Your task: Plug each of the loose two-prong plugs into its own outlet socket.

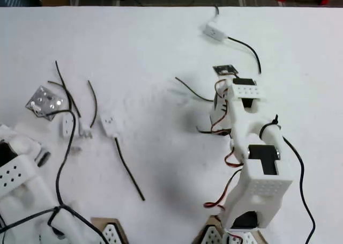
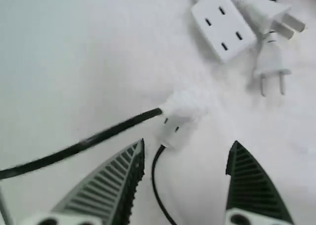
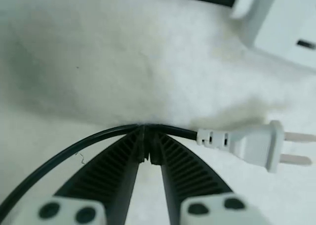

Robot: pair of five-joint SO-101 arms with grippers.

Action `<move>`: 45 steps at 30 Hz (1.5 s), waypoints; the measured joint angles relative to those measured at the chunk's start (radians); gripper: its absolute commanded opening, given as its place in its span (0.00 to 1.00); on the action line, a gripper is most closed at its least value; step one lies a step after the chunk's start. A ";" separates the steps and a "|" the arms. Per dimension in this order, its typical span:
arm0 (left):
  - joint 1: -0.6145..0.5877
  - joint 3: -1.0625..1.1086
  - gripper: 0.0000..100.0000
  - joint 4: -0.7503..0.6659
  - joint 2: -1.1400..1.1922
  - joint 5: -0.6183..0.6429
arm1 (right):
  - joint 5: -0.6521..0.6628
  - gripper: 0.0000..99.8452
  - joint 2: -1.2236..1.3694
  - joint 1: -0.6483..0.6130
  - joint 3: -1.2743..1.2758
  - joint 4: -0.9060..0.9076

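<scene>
My right gripper (image 3: pixel 149 145) is shut on the black cord (image 3: pixel 74 148) of a white two-prong plug (image 3: pixel 252 145). The plug lies flat just past the fingertips, prongs pointing away from the cord. A white outlet socket (image 3: pixel 284 22) lies a short way beyond it. From above, the right arm (image 1: pixel 244 91) stretches toward the far socket (image 1: pixel 216 32). My left gripper (image 2: pixel 187 145) stands open over a small white socket (image 2: pixel 177 117) on a black cord. Farther off lie a white socket (image 2: pixel 222 21) and two loose plugs (image 2: pixel 270 69).
Two more sockets (image 1: pixel 110 123) (image 1: pixel 67 126) lie at the left of the white table (image 1: pixel 161 45), with loose black cords (image 1: pixel 128 171) around them. The left arm's shiny camera board sits at the far left. The left arm (image 1: pixel 16 179) fills the near left corner.
</scene>
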 measured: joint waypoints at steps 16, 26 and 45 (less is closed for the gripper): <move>-0.071 0.313 0.27 -0.411 0.002 -0.173 | 0.000 0.02 0.000 0.000 0.000 0.000; -0.092 0.002 0.27 -0.161 0.215 -0.057 | 0.000 0.02 0.000 0.000 0.000 0.000; -0.069 -0.626 0.27 0.155 1.016 -0.216 | 0.000 0.02 0.000 0.000 0.000 0.000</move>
